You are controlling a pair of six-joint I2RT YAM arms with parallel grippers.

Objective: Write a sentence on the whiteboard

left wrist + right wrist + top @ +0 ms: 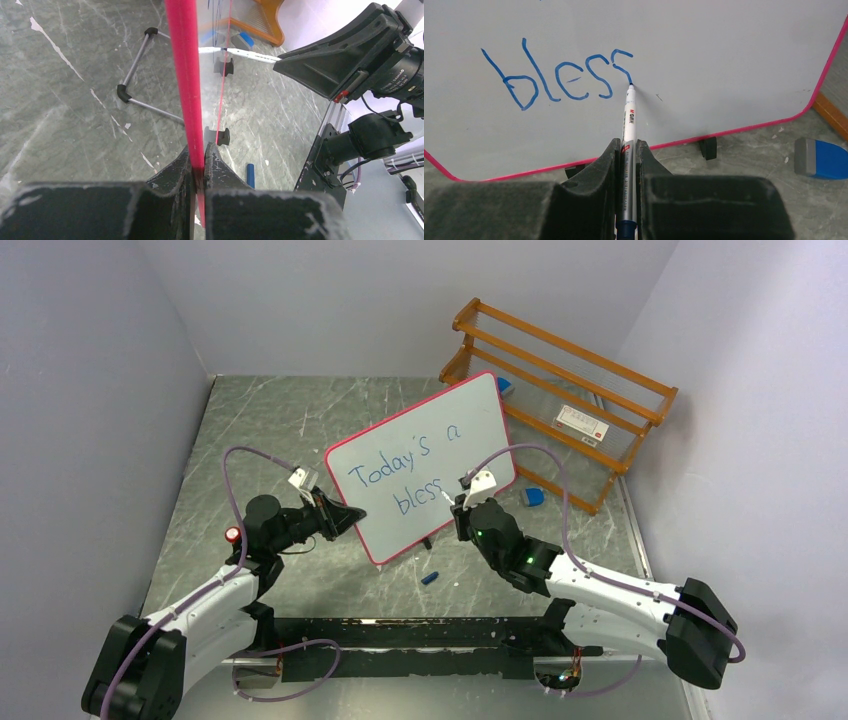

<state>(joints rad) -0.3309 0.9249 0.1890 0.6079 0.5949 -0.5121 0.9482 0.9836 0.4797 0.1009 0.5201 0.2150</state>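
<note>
The whiteboard [425,455], white with a pink-red rim, stands tilted on small black feet mid-table. Its sentence [405,468] in blue marker reads "Today's a" above "bless" [559,77]. My left gripper [345,515] is shut on the board's lower-left rim [187,85], seen edge-on between the fingers [216,165]. My right gripper [462,502] is shut on a silver marker [628,130]. The marker's tip touches the board at the end of the last "s".
An orange wooden rack [560,390] stands at the back right. A blue eraser [533,496] [821,159] lies on the table right of the board. A blue marker cap [429,578] [250,175] lies in front of the board. Grey walls close in on the sides.
</note>
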